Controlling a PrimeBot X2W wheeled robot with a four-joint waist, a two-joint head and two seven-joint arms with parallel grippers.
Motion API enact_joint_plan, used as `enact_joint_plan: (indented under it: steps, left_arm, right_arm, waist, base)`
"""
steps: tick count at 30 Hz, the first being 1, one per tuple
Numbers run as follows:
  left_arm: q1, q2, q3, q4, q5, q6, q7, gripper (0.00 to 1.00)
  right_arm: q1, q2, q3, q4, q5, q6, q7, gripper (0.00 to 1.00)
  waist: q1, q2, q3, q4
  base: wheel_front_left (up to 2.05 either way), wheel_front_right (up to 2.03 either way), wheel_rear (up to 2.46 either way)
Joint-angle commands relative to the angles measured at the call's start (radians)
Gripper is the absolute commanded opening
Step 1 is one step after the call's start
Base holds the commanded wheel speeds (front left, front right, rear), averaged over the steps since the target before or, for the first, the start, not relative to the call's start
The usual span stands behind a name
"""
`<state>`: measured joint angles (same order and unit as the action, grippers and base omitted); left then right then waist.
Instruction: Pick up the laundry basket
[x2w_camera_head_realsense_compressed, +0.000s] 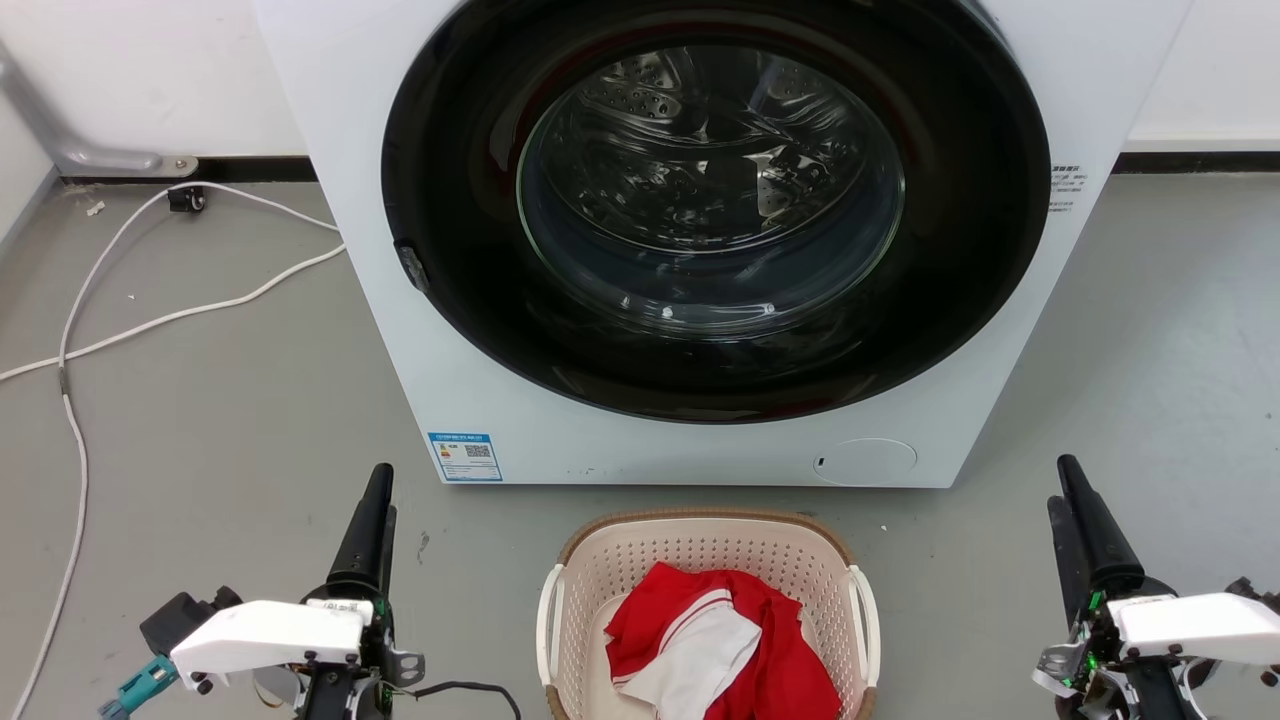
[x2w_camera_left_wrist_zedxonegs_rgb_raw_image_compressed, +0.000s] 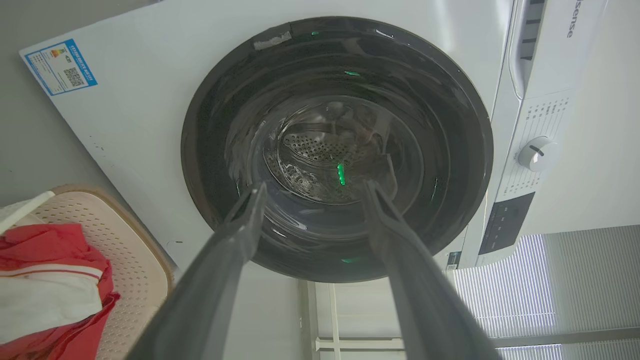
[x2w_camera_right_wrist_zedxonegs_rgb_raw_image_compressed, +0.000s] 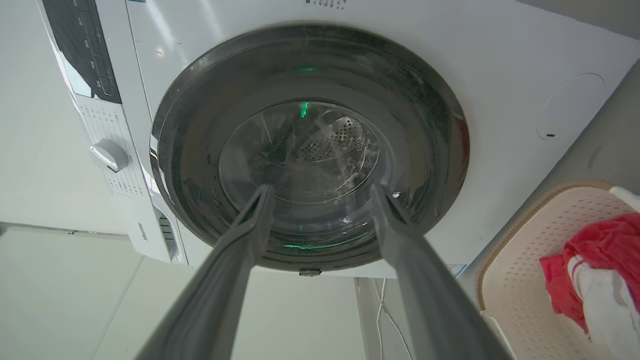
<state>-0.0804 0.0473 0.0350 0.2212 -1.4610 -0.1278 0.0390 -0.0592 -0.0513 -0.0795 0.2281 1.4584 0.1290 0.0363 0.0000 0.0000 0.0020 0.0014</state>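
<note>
Left and right jaws gape empty either side of the laundry basket (x2w_camera_head_realsense_compressed: 700, 548), its near end cut off.

Cream laundry basket (x2w_camera_head_realsense_compressed: 700, 560) — upright, on floor.

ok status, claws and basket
Left claw open, empty. Right claw open, empty. Laundry basket on floor between them, red-white cloth inside. Handles clear.

Laundry basket (x2w_camera_head_realsense_compressed: 700, 552) is sitting on the floor (x2w_camera_head_realsense_compressed: 250, 420) just before the washer (x2w_camera_head_realsense_compressed: 712, 200), with clothing (x2w_camera_head_realsense_compressed: 720, 640) lying in it. The left gripper (x2w_camera_head_realsense_compressed: 382, 490) is hanging left of the basket and the right gripper (x2w_camera_head_realsense_compressed: 1063, 485) right of it. A cable (x2w_camera_head_realsense_compressed: 150, 320) is trailing left of the washer.
</note>
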Motion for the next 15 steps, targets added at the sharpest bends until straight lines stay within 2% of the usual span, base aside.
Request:
enact_joint_plan:
  steps: [1, 15]
  left_arm:
    - [-0.017, 0.003, -0.005, -0.024, 0.037, -0.001, -0.012, 1.00]
    - [-0.017, 0.004, -0.048, -0.067, 0.343, -0.002, -0.070, 1.00]
  right_arm:
    - [-0.008, -0.005, 0.003, -0.026, -0.045, 0.001, -0.010, 1.00]
    - [0.013, -0.003, 0.019, -0.086, -0.416, 0.001, -0.064, 1.00]
  waist:
    - [0.0000, 0.0000, 0.000, 0.000]
    - [0.0000, 0.0000, 0.002, 0.002]
  base:
    - [0.00, 0.00, 0.00]
    - [0.00, 0.00, 0.00]
